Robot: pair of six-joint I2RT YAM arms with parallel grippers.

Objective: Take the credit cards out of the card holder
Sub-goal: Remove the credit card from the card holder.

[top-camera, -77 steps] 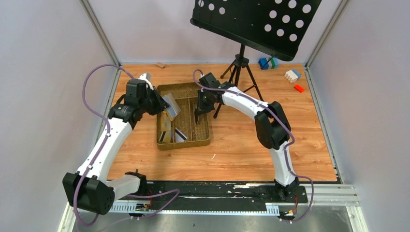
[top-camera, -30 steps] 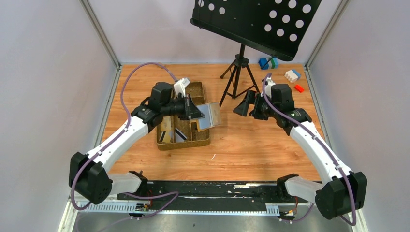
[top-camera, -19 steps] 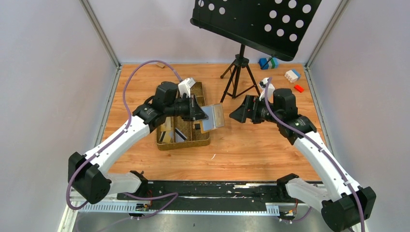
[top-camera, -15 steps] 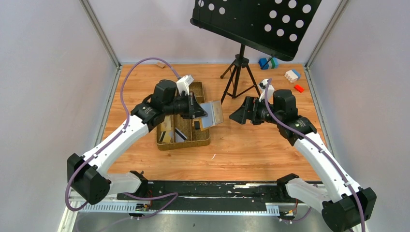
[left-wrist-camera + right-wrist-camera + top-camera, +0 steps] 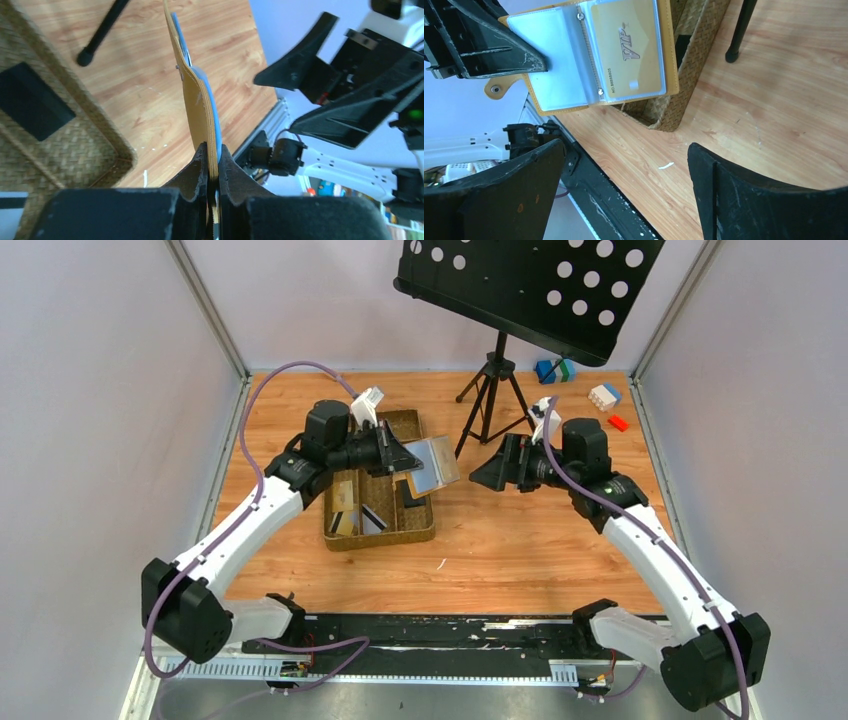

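Left gripper (image 5: pixel 400 455) pinched the card holder (image 5: pixel 432 462) open. Right gripper (image 5: pixel 490 475), at its 3 o'clock, gaped empty and probably needed to nip the gold card (image 5: pixel 626 50) next.

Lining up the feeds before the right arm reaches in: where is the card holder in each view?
Top external: card holder centre, in the left gripper, over the woven tray's right rim.
Left wrist: card holder centre, edge-on, running upward.
Right wrist: card holder upper left, opened, gold card showing.
Shared landmark: the woven tray, in all three.
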